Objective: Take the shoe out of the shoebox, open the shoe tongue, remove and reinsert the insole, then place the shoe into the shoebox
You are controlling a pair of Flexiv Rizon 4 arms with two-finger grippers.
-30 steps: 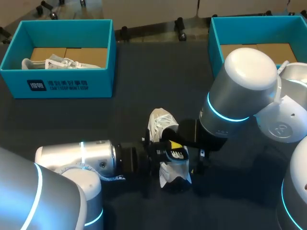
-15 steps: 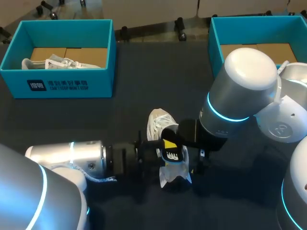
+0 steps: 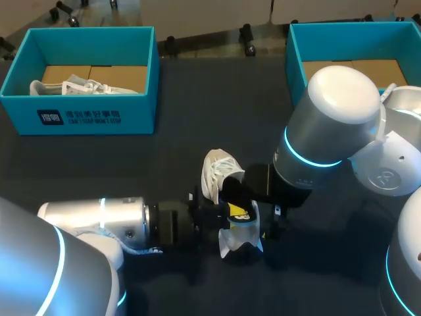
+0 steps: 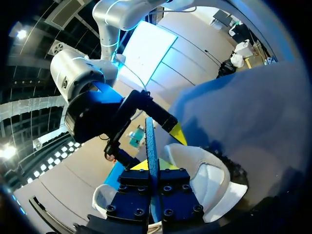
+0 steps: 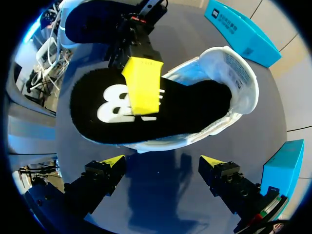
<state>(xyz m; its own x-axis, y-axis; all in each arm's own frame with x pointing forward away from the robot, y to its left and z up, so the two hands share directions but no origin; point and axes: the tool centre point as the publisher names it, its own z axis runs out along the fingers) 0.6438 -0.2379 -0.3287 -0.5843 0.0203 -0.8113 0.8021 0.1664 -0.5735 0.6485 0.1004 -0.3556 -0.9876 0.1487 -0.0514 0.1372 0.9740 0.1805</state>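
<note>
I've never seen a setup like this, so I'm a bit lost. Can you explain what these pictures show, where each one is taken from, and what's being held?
This is a robot with two arms working at a dark table. One picture looks down from above and behind it. There the left arm comes in from the left and the right arm from the right. The two round pictures come from cameras on the wrists, each looking out along its hand's fingers.

A white shoe lies on the table. At the far side stand a left shoebox, with a second shoe in it, and a right shoebox.

The left hand is shut on a black insole, which lies over the white shoe with one end inside it. The right hand is open just short of the shoe and holds nothing.
</note>
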